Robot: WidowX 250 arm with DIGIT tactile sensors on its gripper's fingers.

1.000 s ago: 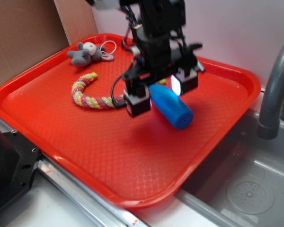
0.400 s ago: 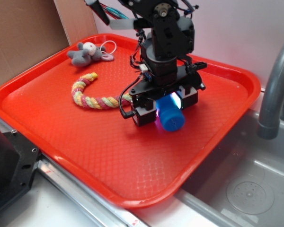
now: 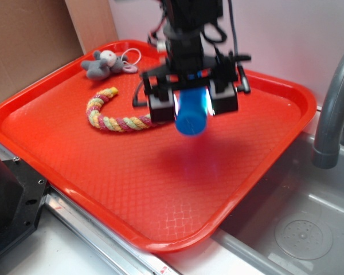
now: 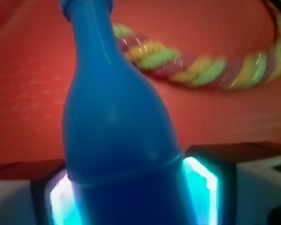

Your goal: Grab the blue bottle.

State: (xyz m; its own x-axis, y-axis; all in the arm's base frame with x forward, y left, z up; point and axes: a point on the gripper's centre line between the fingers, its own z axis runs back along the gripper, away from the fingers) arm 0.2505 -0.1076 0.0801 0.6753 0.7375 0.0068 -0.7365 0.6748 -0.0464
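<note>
Gripper (image 3: 191, 103) is clamped on the blue bottle (image 3: 191, 114), pads squeezing both sides of the lower body, jaws narrowed to bottle width. Bottle lies roughly level between them, base toward the exterior camera, neck pointing away past the pads. It looks lifted clear of the red tray (image 3: 132, 189), judging by the shadow below, though wrist view is blurred. Braided rope (image 3: 112, 114) sits just beyond the gripper, grey plush mouse (image 3: 103, 64) farther off.
</note>
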